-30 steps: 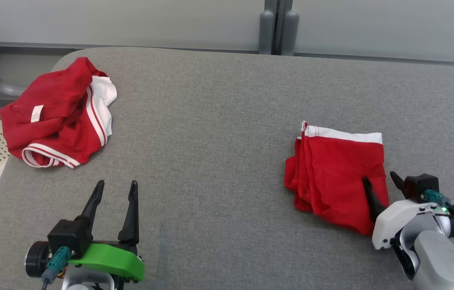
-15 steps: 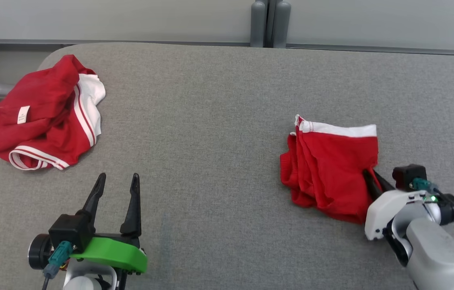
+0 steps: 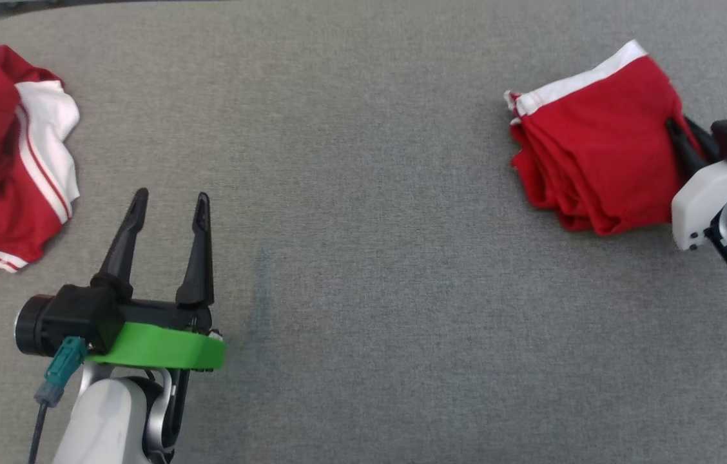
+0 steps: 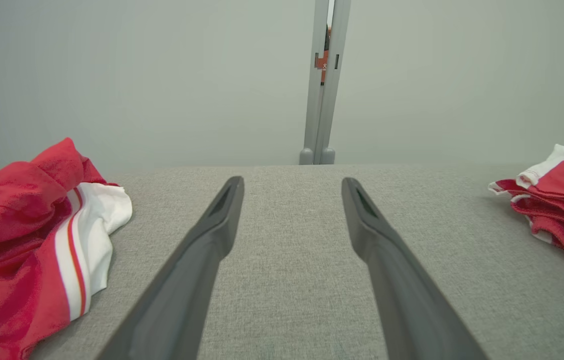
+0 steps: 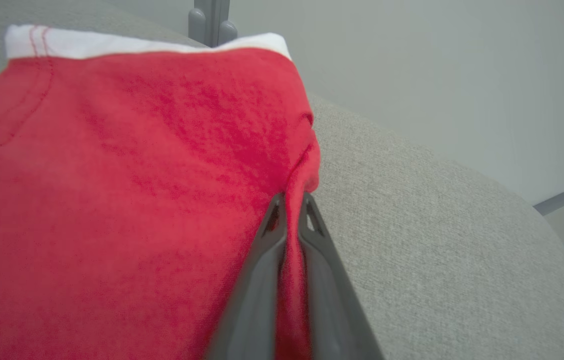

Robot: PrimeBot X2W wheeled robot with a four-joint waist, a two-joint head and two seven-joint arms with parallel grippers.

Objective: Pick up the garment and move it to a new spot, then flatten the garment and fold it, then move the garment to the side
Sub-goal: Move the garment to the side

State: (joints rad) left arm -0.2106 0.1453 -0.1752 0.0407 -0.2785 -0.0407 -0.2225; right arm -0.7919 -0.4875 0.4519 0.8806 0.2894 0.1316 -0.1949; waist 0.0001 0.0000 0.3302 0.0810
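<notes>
Partly buried, right claw (image 5: 290,202) pinching folded garment (image 3: 595,148) edge, left claw (image 3: 171,196) spread wide.

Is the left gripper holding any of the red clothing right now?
No, the left gripper stands open above the bare grey surface, with nothing between its fingers.

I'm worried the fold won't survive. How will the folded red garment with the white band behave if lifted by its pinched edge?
Likely floppy: the folded red garment bunches where the right gripper pinches one edge. Its stacked layers would probably droop open if lifted. Dragged, it may catch on the textured grey surface.
</notes>
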